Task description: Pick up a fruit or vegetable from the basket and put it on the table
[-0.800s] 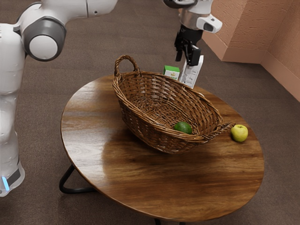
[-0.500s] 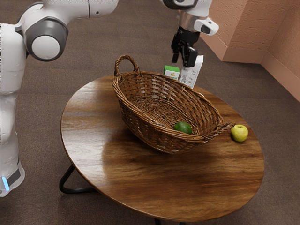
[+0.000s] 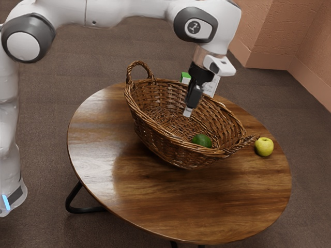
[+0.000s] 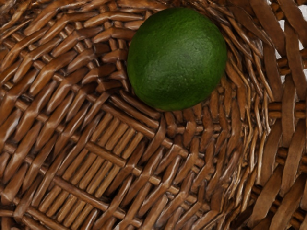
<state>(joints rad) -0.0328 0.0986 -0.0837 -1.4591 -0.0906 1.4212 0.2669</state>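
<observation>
The gripper (image 3: pixel 188 110) points down into the wicker basket (image 3: pixel 160 135), its tip inside the rim; whether it is open or shut cannot be told. A dark green, rounded fruit (image 3: pixel 201 140) lies inside the basket near the end by the yellow apple, lower than the gripper and a little toward the exterior view's right. From the wrist view, the same green fruit (image 4: pixel 177 59) rests against the woven inside of the basket (image 4: pixel 110 158), apart from the hand. A yellow-green apple (image 3: pixel 264 146) sits on the round wooden table (image 3: pixel 207 206), just outside the basket's handle.
Behind the basket stand a green-and-white carton (image 3: pixel 185 78) and a white printed package (image 3: pixel 211 87), partly behind the hand. The basket has a raised looped handle (image 3: pixel 138 64) at its far end and flared sides around the gripper.
My hand has come down and toward the exterior view's left, from beyond the basket to inside its rim, and has turned. The basket, green fruit and apple have stayed put.
</observation>
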